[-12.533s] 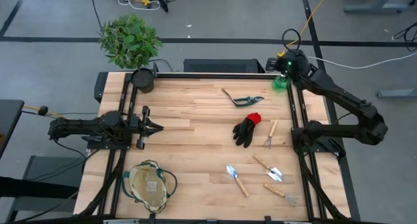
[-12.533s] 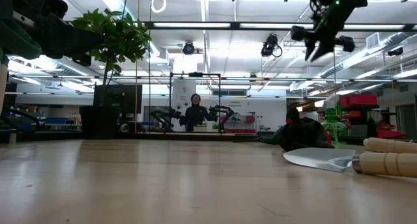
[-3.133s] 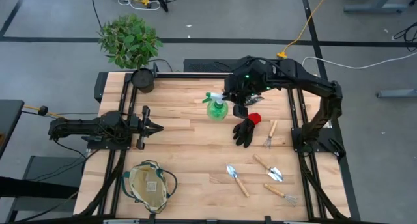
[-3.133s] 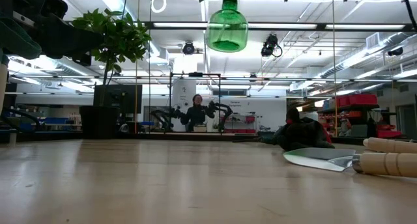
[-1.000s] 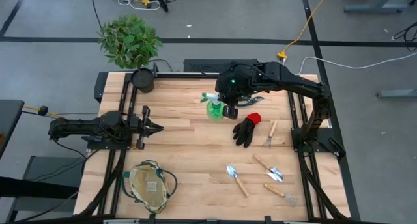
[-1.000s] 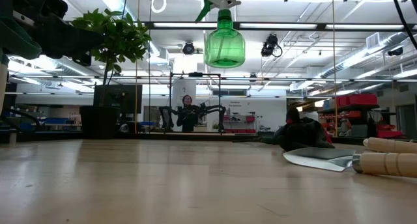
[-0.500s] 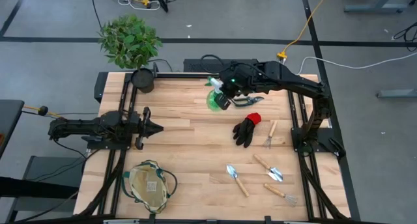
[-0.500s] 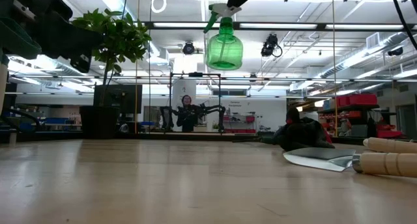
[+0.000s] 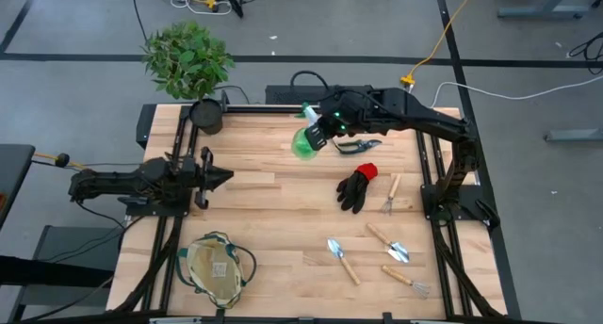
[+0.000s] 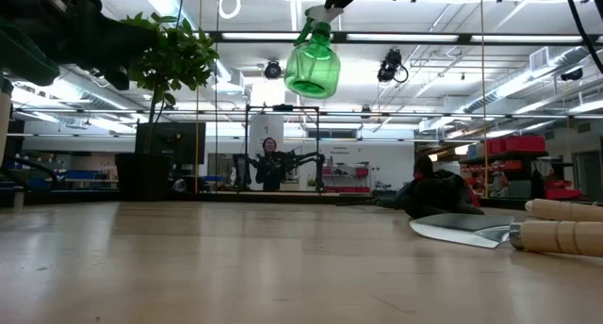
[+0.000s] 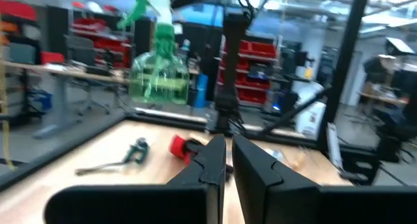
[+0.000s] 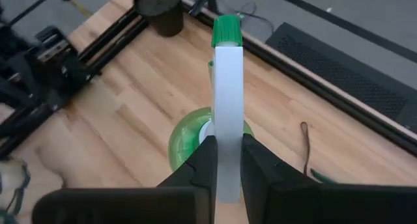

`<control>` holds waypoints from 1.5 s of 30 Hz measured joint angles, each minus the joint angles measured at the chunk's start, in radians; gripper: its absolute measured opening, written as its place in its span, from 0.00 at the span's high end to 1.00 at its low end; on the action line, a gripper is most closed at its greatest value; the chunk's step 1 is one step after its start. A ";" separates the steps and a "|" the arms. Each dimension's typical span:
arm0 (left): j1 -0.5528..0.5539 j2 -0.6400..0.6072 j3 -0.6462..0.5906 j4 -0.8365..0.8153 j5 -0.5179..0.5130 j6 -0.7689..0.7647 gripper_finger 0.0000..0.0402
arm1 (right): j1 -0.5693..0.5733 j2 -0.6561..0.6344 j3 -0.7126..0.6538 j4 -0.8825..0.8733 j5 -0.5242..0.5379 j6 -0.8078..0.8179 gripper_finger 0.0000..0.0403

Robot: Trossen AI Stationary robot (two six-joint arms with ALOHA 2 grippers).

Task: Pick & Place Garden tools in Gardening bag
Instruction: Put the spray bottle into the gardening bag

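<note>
The green spray bottle [image 9: 303,142] hangs high over the table's far middle, with my right gripper [image 9: 325,128] shut on its white head. The low view shows the spray bottle [image 10: 312,70] tilted, far above the tabletop. My left gripper [image 9: 222,177] is shut on nothing at the table's left side, pointing toward the middle. The beige gardening bag [image 9: 218,267] stands on its base at the near left. On the table's right half lie the pruning shears [image 9: 354,145], the black glove with a red cuff [image 9: 357,188], a trowel [image 9: 342,259] and other small hand tools. My right gripper pinches the bottle's white spray head [image 12: 227,113] between its two fingers [image 12: 202,160], which lie along the head. The green nozzle tip [image 12: 227,30] sticks out past them. The fingers slant down from the table's right. The green body [image 12: 187,143] hangs tilted below, clear of the table.
A leafy plant [image 9: 187,58] and a black round pot [image 9: 206,115] stand at the far left corner. Dark frame rails [image 9: 429,187] run along the table's left and right sides. Bare wood lies between the bag and the tools.
My right gripper has rolled about its own axis and carried the bottle from the far right to the far middle. The bottle has turned with it: its nozzle, which pointed toward the table's left, now points toward the far edge, and its body has tipped from upright to tilted. My left gripper has rolled slightly.
</note>
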 joint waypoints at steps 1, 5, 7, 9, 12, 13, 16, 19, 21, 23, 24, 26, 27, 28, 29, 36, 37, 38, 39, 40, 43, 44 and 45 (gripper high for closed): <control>0.000 0.013 0.011 -0.001 -0.009 0.008 0.92 | -0.002 0.000 0.000 0.001 0.013 0.009 0.89; 0.000 0.078 0.078 -0.005 -0.019 0.036 0.92 | -0.014 0.000 0.000 0.021 0.018 0.008 0.89; 0.000 0.122 0.115 -0.007 -0.021 0.048 0.92 | -0.017 0.000 0.000 0.034 0.019 -0.007 0.89; 0.000 0.172 0.153 -0.010 -0.026 0.056 0.92 | -0.021 0.000 0.000 0.043 0.015 -0.017 0.89; 0.000 0.252 0.209 -0.010 -0.030 0.062 0.92 | -0.023 0.000 0.000 0.045 0.012 -0.022 0.89; 0.000 0.280 0.226 -0.012 -0.031 0.062 0.92 | -0.024 0.000 0.000 0.045 0.011 -0.026 0.89; 0.000 0.362 0.277 -0.012 -0.033 0.088 0.92 | -0.024 0.000 0.000 0.045 0.011 -0.035 0.89; -0.001 0.445 0.334 -0.008 -0.051 0.101 0.92 | -0.024 0.000 0.000 0.045 0.011 -0.035 0.89; 0.000 0.497 0.368 -0.011 -0.082 0.101 0.92 | -0.024 0.000 0.000 0.045 0.012 -0.036 0.89; 0.000 0.547 0.402 -0.010 -0.092 0.104 0.92 | -0.024 0.000 0.000 0.046 0.012 -0.045 0.89; 0.000 0.571 0.417 -0.010 -0.094 0.106 0.92 | -0.024 0.000 0.000 0.047 0.012 -0.047 0.89; 0.000 0.614 0.448 -0.009 -0.094 0.129 0.92 | -0.024 0.000 0.000 0.048 0.012 -0.048 0.89; 0.000 0.633 0.463 -0.009 -0.093 0.141 0.92 | -0.024 0.000 0.000 0.048 0.012 -0.048 0.89; 0.000 0.654 0.476 -0.008 -0.093 0.147 0.92 | -0.024 0.000 0.000 0.048 0.012 -0.048 0.89; 0.000 0.672 0.488 -0.003 -0.095 0.153 0.91 | -0.024 0.000 0.000 0.049 0.012 -0.051 0.89; 0.000 0.779 0.565 0.015 -0.154 0.204 0.79 | -0.024 0.000 0.000 0.067 0.013 -0.061 0.89; 0.000 0.791 0.574 0.014 -0.167 0.204 0.75 | -0.024 0.000 0.000 0.071 0.013 -0.062 0.89; 0.000 0.804 0.584 0.014 -0.175 0.205 0.72 | -0.024 0.000 0.000 0.075 0.013 -0.062 0.89; 0.000 0.815 0.593 0.014 -0.179 0.205 0.69 | -0.024 0.000 0.000 0.080 0.013 -0.062 0.89; 0.001 0.828 0.604 0.014 -0.180 0.205 0.65 | -0.024 0.000 0.000 0.084 0.013 -0.062 0.89; 0.001 0.868 0.640 0.014 -0.180 0.205 0.55 | -0.024 0.000 0.000 0.096 0.014 -0.063 0.89; 0.001 0.884 0.653 0.014 -0.184 0.205 0.52 | -0.024 0.000 0.000 0.101 0.014 -0.065 0.89; 0.000 0.899 0.666 0.013 -0.197 0.205 0.49 | -0.024 0.000 0.000 0.104 0.014 -0.066 0.89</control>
